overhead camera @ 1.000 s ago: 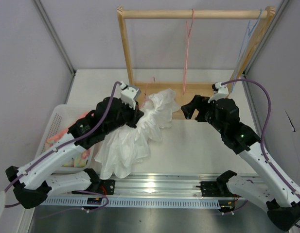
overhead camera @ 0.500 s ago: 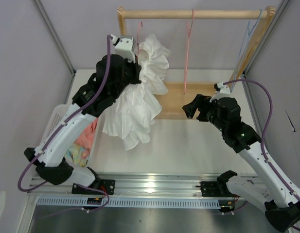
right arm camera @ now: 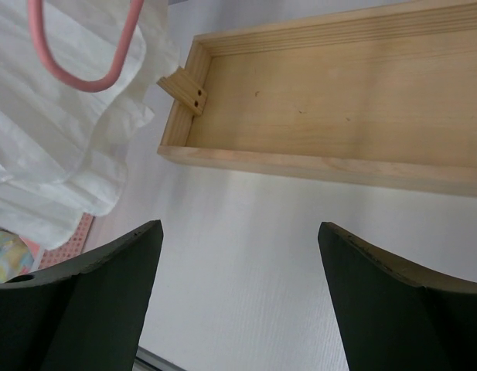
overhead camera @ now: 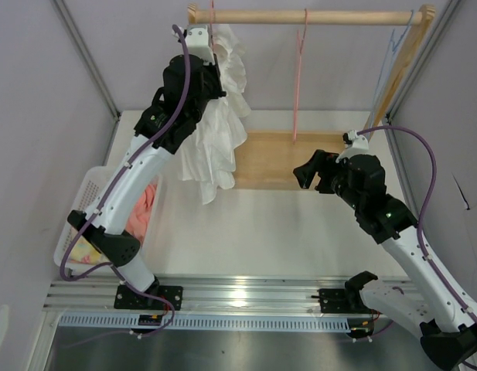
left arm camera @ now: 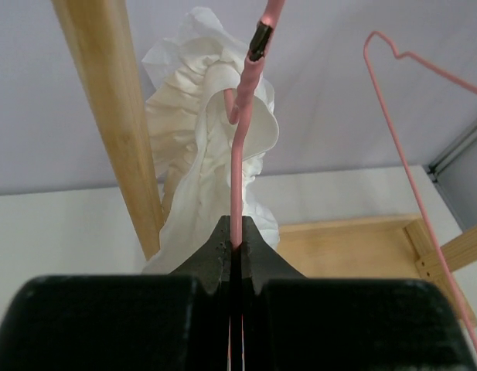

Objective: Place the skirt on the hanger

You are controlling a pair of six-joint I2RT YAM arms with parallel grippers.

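The skirt (overhead camera: 220,127) hangs bunched in the air above the far left corner of the desk (overhead camera: 284,224), its ruffled top gathered on the hanger (left arm camera: 236,166) and its hem trailing down clear of the desk. The left hand (left arm camera: 235,246) is closed tight on the hanger's wire just below the ruffles. The wire's top reaches the left end of the wooden rail (overhead camera: 331,16); whether it hooks over cannot be told. A deeper pink hanger (overhead camera: 298,77) hangs mid-rail and a light blue hanger (overhead camera: 394,54) at the right end. The right hand (right arm camera: 240,228) hovers wide apart and empty near the wooden base (right arm camera: 339,100), toward the desk's right edge. A white basket (overhead camera: 71,224) of clothes sits at the left edge.
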